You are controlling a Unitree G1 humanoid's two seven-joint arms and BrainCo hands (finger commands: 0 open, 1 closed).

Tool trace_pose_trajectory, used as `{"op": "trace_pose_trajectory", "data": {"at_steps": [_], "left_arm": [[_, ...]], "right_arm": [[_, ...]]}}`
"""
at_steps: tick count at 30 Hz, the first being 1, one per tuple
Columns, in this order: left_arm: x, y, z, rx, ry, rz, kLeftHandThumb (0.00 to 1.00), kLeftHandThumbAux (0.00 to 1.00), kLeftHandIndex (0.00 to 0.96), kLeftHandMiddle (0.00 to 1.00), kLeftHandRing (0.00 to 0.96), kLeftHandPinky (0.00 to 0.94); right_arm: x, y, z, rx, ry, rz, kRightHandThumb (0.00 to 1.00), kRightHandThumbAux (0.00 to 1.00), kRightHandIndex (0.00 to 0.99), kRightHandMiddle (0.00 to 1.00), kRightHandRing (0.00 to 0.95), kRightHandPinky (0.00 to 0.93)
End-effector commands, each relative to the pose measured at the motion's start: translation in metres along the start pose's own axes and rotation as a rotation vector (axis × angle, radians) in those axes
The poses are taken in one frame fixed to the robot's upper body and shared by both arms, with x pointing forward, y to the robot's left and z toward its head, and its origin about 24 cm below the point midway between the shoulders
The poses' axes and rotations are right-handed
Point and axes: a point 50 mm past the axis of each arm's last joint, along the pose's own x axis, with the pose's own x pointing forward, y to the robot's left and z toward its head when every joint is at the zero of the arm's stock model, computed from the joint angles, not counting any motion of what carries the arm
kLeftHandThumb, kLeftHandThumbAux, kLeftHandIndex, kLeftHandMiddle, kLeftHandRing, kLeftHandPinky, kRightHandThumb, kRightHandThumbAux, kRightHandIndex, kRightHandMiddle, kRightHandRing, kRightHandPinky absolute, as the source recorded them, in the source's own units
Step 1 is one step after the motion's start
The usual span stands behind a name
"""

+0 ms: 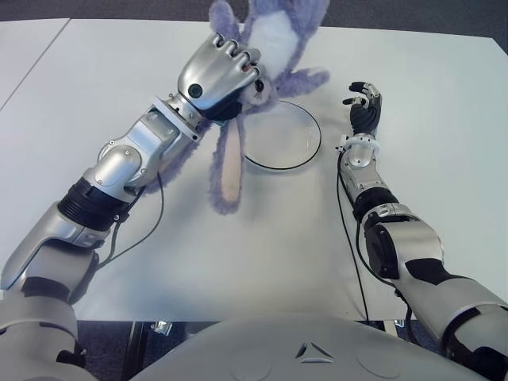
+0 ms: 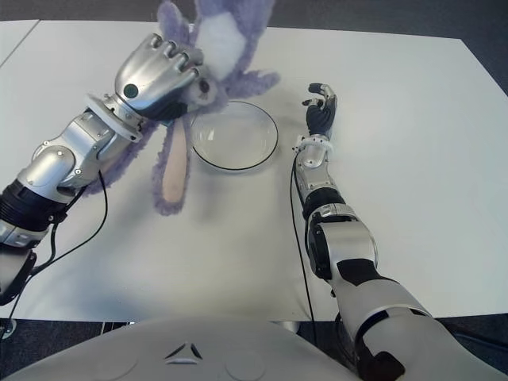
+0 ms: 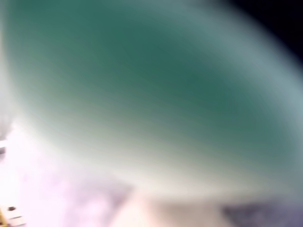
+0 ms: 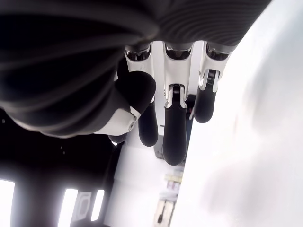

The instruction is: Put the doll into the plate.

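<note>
Nearest, right hand (image 1: 363, 107) idle with relaxed fingers beside the clear round glass plate (image 1: 305, 147); left hand (image 1: 216, 77) fingers closed on soft, light, floppy purple plush rabbit doll (image 1: 274, 44), best held at the body.

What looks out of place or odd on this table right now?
Only the floppy purple plush rabbit doll: the left robot hand grips it upside down, ears dangling beside the clear glass plate, not in it. The right robot hand shows right of the plate, holding nothing.
</note>
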Motion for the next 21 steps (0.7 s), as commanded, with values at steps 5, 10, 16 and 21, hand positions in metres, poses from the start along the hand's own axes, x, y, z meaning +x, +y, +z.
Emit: {"op": "trace_pose_trajectory", "data": {"at_steps": [5,10,16,21], "left_arm": [[-0.003,0.002,0.024,-0.1,-0.113,0.034,0.602,0.721,0.8,0.893,0.88,0.891],[-0.004,0.002,0.026,-0.117,-0.122,0.035,0.604,0.72,0.797,0.89,0.878,0.888],[-0.005,0.001,0.03,-0.114,-0.135,0.01,0.606,0.719,0.793,0.886,0.876,0.887],[-0.007,-0.003,0.032,-0.119,-0.138,-0.015,0.611,0.718,0.791,0.883,0.876,0.888]], "right_arm": [[-0.127,-0.013,-0.129,-0.188,0.514,0.107,1.0,0.665,0.326,0.317,0.462,0.252],[-0.127,-0.013,-0.129,-0.184,0.515,0.106,1.0,0.666,0.328,0.319,0.462,0.247],[-0.127,-0.012,-0.129,-0.185,0.518,0.107,1.0,0.666,0.327,0.319,0.461,0.239],[-0.128,-0.012,-0.129,-0.185,0.521,0.108,1.0,0.666,0.323,0.319,0.461,0.25]]}}
